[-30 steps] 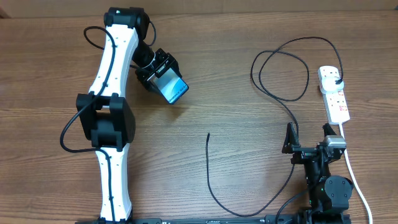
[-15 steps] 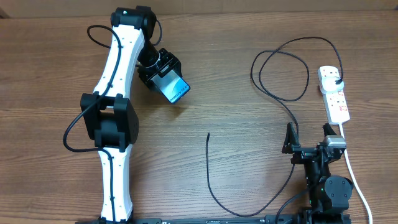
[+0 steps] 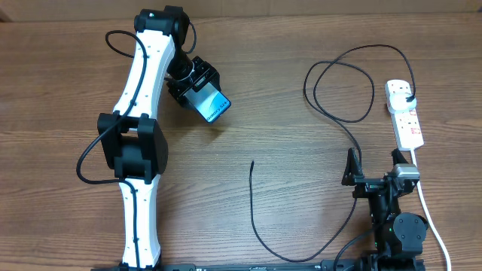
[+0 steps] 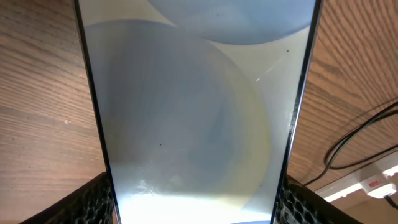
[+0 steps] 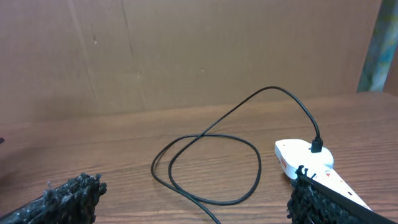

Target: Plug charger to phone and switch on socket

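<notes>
My left gripper (image 3: 197,89) is shut on the phone (image 3: 208,105) at the back left of the table, its cyan screen facing up and tilted. The phone's screen fills the left wrist view (image 4: 193,106), with my fingertips at its two edges. The charger (image 3: 331,105) is a thin black cable looping at the back right; its plug (image 3: 407,95) sits in the socket (image 3: 404,114), a white power strip at the right. Its free connector tip (image 3: 252,163) lies mid-table. My right gripper (image 3: 373,169) is open and empty near the front right. The right wrist view shows the cable loop (image 5: 211,165) and the socket (image 5: 308,160).
The socket's white lead (image 3: 431,218) runs down the right edge to the front. The left arm (image 3: 139,135) stretches from the front edge to the back left. A brown wall (image 5: 186,50) stands behind the table.
The left arm shifted slightly to the right and back with the phone between one second ago and half a second ago. Since then nothing has visibly moved. The right arm stayed still.
</notes>
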`<state>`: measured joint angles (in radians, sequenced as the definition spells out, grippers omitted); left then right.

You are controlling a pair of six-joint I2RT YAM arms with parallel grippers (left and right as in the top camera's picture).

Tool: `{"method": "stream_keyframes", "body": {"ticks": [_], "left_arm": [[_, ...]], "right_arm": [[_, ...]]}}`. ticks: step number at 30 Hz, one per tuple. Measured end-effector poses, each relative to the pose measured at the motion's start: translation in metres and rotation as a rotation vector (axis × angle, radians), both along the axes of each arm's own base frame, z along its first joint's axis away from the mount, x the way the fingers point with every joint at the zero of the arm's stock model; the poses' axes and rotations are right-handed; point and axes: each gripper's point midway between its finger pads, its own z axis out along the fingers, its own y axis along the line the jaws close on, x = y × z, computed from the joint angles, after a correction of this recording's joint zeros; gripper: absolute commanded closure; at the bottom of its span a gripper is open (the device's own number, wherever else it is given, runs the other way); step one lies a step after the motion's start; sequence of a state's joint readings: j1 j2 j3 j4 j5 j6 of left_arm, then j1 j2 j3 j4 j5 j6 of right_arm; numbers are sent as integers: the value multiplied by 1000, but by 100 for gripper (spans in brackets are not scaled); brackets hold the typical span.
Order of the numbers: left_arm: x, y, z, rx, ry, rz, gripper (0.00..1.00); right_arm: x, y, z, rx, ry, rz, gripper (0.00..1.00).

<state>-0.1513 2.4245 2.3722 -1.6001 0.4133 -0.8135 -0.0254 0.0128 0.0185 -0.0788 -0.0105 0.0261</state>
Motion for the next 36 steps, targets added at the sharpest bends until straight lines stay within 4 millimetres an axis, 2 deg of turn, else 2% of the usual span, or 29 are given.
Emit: {"method": "stream_keyframes", "body": {"ticks": [8,17,23,26,32,36], "left_arm": [[1,0,0,0,-3,3,96],[5,-1,0,-2,-18,7,96],[7,-1,0,-4,-26,7,96],[7,-1,0,-4,-26,7,96],[7,-1,0,-4,-26,8,96],[7,-1,0,-3,-22,16,96]], "right_arm": [[0,1,-3,0,10,5,0],[-1,12,-3,7,14,69,0],[-2,14,-11,20,52,79,0],[-3,14,-4,23,51,83,0],[-9,15,24,25,19,86,0],[-8,15,32,27,42,86,0]]}}
